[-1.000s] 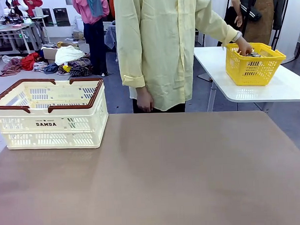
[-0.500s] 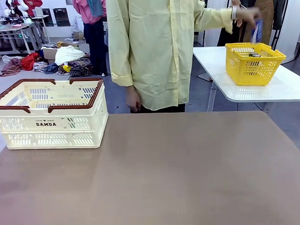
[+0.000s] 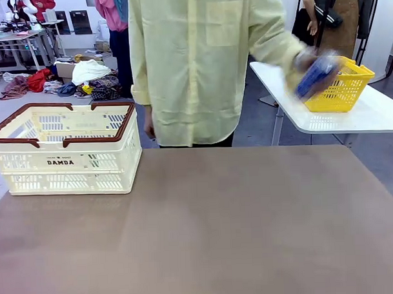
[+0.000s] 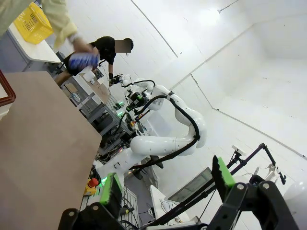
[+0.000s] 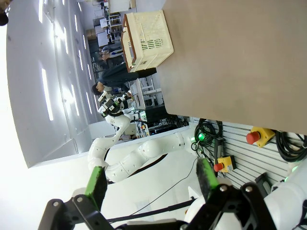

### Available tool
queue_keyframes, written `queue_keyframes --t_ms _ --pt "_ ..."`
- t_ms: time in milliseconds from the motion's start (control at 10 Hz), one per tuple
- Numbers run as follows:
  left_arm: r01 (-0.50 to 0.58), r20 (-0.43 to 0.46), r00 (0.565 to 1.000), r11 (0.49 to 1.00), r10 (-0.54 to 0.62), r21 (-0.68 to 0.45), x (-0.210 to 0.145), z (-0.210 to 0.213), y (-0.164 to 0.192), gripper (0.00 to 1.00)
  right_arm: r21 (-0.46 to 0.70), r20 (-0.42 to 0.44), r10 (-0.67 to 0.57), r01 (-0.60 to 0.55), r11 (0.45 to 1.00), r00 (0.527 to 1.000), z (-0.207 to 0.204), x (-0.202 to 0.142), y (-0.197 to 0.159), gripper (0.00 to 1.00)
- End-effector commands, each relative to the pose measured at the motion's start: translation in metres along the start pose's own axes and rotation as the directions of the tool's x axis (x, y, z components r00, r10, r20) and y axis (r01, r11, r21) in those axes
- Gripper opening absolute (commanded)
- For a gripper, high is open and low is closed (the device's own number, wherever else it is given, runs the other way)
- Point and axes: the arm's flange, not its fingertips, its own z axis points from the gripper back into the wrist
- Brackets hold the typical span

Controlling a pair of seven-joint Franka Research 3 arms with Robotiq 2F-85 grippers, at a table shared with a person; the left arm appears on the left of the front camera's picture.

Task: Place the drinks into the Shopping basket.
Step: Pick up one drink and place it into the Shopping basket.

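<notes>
The brown desk [image 3: 238,229] is carrying the cream Shopping basket [image 3: 64,148], which is sitting at its far left corner. Beyond it, at the right, a white desk [image 3: 376,112] is bearing a yellow basket [image 3: 343,91].

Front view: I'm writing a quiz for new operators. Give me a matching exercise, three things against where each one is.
Things:
1. Shopping basket
2. yellow basket
3. blue drink

Places:
a. in the person's hand
b. on the brown table, left side
c. on the white side table

Pairs: 1-b, 2-c, 3-a
</notes>
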Motion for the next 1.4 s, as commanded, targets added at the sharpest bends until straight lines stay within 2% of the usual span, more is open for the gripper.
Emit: queue_keyframes --t_ms 0,1300 --pt "0.011 0.012 1.0 1.0 -0.011 -0.008 -0.0023 -0.0025 -0.0012 1.0 0.014 0.003 0.006 -0.006 1.0 1.0 0.0013 -0.0004 0.0034 1.0" --pt "0.011 0.012 1.0 1.0 -0.011 -0.008 -0.0023 -0.0025 -0.0012 1.0 0.014 0.003 0.006 -0.006 1.0 1.0 0.0013 -0.0004 0.0034 1.0"
